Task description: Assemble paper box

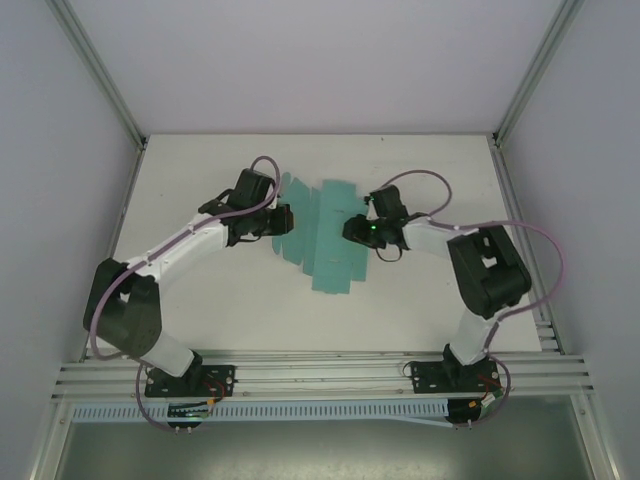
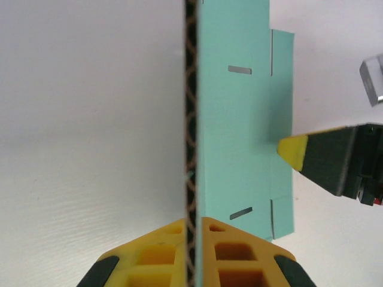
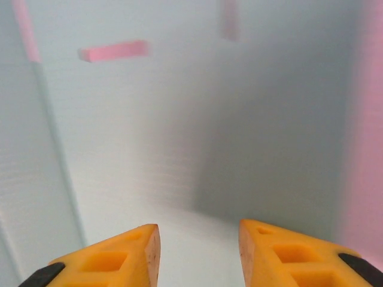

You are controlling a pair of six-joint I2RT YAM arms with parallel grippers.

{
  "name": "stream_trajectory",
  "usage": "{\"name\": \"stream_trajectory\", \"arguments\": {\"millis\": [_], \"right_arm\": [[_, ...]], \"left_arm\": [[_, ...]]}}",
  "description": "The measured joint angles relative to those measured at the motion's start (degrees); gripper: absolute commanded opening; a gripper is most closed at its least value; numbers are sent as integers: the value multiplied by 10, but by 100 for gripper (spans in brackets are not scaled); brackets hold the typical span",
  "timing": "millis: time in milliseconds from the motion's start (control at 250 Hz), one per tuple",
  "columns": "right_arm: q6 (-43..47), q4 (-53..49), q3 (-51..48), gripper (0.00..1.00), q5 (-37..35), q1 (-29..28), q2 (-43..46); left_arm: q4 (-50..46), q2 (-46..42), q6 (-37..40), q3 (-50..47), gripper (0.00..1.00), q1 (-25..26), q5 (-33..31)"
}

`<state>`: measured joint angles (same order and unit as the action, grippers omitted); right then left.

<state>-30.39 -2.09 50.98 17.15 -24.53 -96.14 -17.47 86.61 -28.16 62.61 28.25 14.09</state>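
Squarely mid-surface (image 1: 250,310), the teal paper box (image 1: 325,235) lies as an unfolded sheet, its long axis running away from the arm bases. The left fingers (image 2: 227,251) are clamped on its left-hand edge. The right fingers (image 3: 119,257), parted and empty, hover over its right side, facing them across the sheet.
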Motion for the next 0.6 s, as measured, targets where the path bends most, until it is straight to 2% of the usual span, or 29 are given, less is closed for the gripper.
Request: {"name": "stream_trajectory", "arguments": {"millis": [60, 156, 304, 424, 600], "right_arm": [[11, -3, -37, 56, -9, 12, 50], [23, 1, -89, 57, -4, 35, 125], [40, 61, -167, 60, 50, 96, 219], [61, 95, -198, 61, 99, 121, 262], [80, 139, -211, 60, 156, 122, 302]], "left_arm": [[21, -14, 3, -5, 0, 0, 10], [62, -34, 7, -12, 0, 0, 35], [130, -85, 10, -52, 0, -2, 87], [186, -133, 8, -95, 0, -2, 132], [235, -195, -4, -136, 0, -2, 170]]}}
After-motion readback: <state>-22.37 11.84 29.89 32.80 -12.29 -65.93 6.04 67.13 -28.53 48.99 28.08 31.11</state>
